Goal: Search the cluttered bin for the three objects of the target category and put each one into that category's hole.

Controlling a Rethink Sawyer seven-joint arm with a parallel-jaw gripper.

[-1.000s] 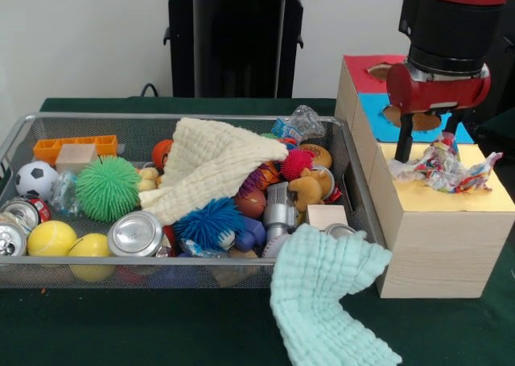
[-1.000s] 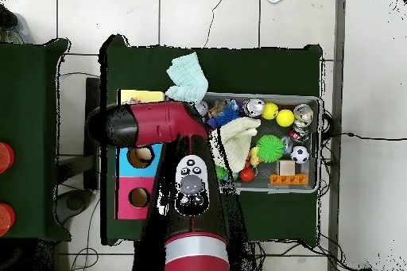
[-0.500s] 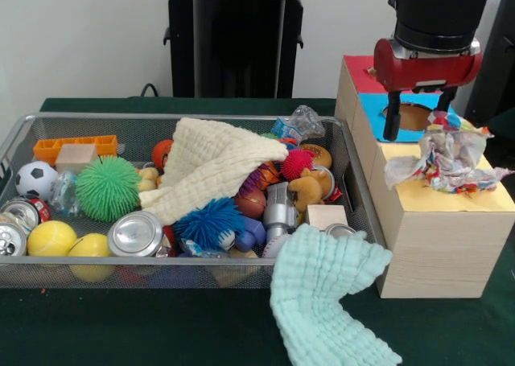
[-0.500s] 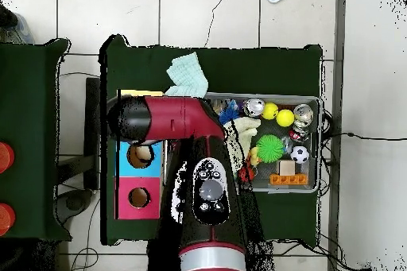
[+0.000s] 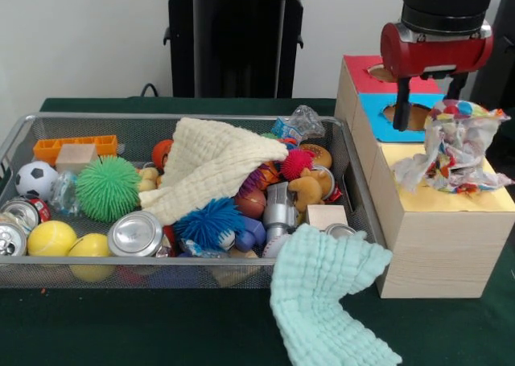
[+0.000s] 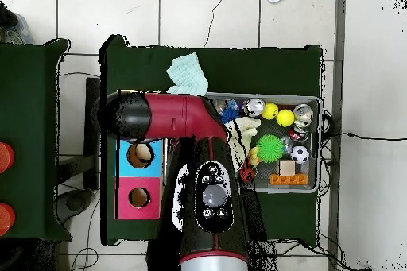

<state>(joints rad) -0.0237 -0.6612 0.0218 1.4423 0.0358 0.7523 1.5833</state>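
Observation:
The wire mesh bin [image 5: 48, 123] holds mixed clutter; it also shows in the overhead view [image 6: 319, 145]. My gripper [image 5: 428, 113] hangs over the wooden boxes to the right of the bin. It is partly open beside a crumpled multicoloured wrapper [image 5: 460, 145], bunched up on the yellow box top [image 5: 483, 199]. The wrapper sits mostly by my left finger. The blue box top [image 5: 376, 108] with its hole lies just behind. Another crinkly wrapper [image 5: 296, 125] sits at the bin's back right corner. In the overhead view the arm [image 6: 179, 121] hides the gripper and the wrapper.
A cream cloth [image 5: 213, 161] lies across the bin's middle. A mint cloth [image 5: 326, 294] hangs over its front right corner. Spiky balls [image 5: 109, 187], cans [image 5: 135, 233] and yellow balls [image 5: 51, 239] fill the bin. A red-topped box [image 5: 362, 63] stands farthest back.
The gripper has risen and drifted slightly right. The wrapper, which lay on the yellow box top a second ago, now stands taller but still rests there.

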